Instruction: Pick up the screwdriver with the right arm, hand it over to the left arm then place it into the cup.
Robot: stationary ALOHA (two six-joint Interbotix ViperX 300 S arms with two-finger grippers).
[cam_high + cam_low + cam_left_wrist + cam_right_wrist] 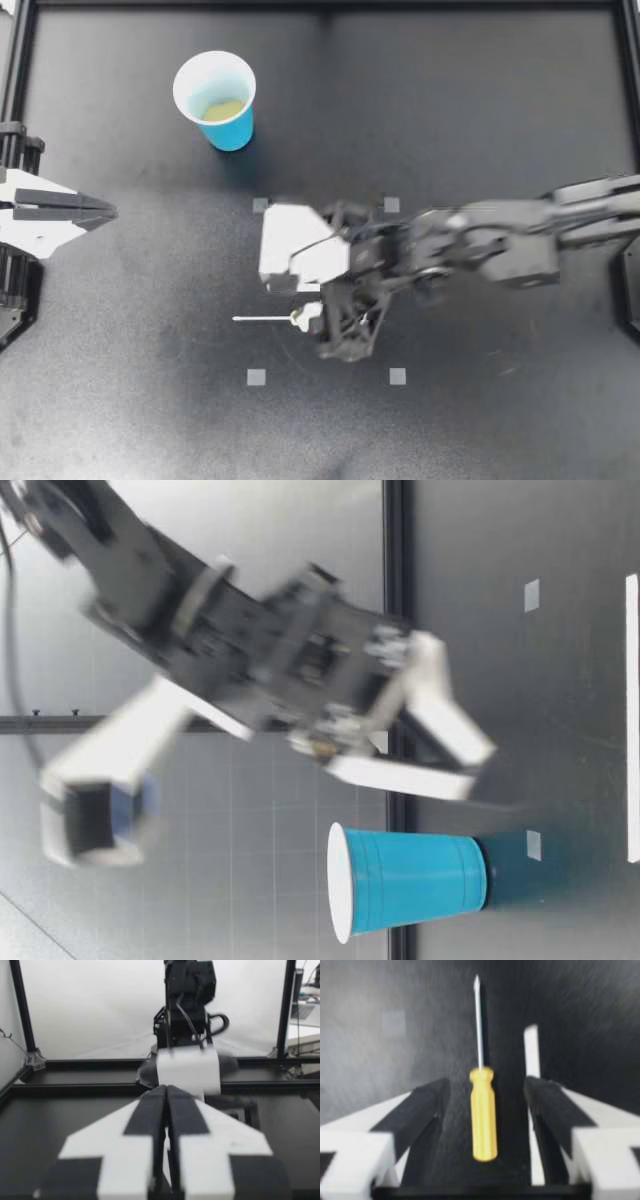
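The right gripper [300, 303] straddled the yellow-handled steel screwdriver [262, 319] at centre frame, fingers wide, nothing grasped yet; the left gripper [100, 210] sat pinched closed. Grasp, handover and the drop into the blue plastic cup [232, 128], upper left, were judged undone.

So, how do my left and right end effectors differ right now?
The left end effector is shut and empty; the right end effector is open, straddling the screwdriver handle without touching it. The left sits at the edge of the table; the right is over mid-table. Both are white and black.
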